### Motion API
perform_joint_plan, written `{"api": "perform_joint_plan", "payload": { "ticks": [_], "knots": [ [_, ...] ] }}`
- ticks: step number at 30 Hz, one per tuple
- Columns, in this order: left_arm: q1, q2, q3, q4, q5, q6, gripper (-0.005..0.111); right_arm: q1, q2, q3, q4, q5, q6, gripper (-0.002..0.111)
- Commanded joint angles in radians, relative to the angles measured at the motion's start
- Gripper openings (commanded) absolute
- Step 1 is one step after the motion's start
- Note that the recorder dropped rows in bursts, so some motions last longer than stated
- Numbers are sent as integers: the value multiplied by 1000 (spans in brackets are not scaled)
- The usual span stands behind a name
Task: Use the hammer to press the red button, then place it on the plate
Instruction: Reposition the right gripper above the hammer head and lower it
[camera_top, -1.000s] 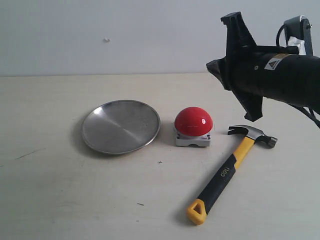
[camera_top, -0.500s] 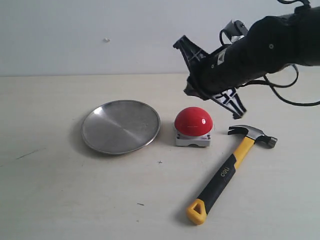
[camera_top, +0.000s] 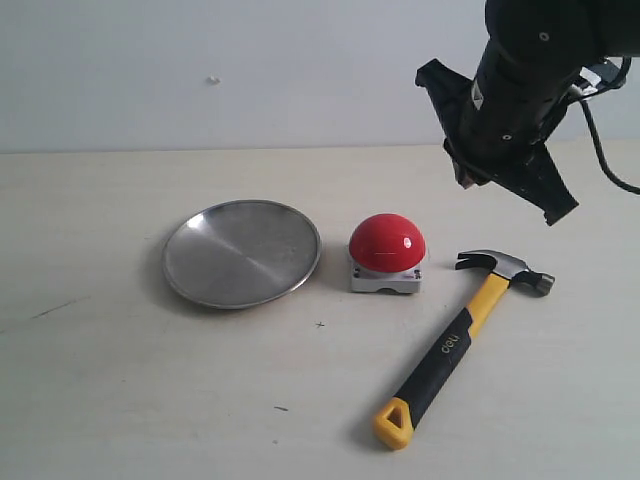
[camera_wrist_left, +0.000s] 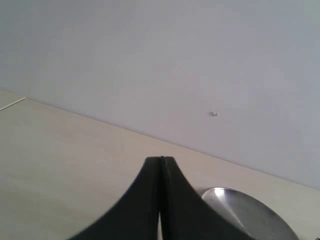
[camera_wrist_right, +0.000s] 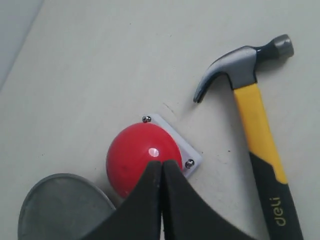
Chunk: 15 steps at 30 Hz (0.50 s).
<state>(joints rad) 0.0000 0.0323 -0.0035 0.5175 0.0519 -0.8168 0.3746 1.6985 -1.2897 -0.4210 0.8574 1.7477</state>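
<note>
Exterior view: the yellow-and-black claw hammer lies untouched at lower right, just beside the glossy red dome button, with the round brushed-metal plate at centre left. The right gripper, now upper right, hung over the button half a second ago. Left wrist view: the left gripper is pressed together, the plate beyond its tips. Right wrist view: the right gripper, also pressed together, should spread, then descend over the hammer's head end, by the neck.
</note>
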Motion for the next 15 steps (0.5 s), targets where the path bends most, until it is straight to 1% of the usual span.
{"api": "perform_joint_plan", "payload": {
  "ticks": [1,4,9,15],
  "knots": [
    [1,-8,4,2,-3,-2,0,1,28,-6,38,19,2,0],
    [1,-8,4,2,-3,-2,0,1,73,-6,47,28,0,0],
    [1,-8,4,2,-3,-2,0,1,152,-6,39,-23,-19,2],
    [1,-8,4,2,-3,-2,0,1,203,-6,41,25,-19,18]
  ]
}}
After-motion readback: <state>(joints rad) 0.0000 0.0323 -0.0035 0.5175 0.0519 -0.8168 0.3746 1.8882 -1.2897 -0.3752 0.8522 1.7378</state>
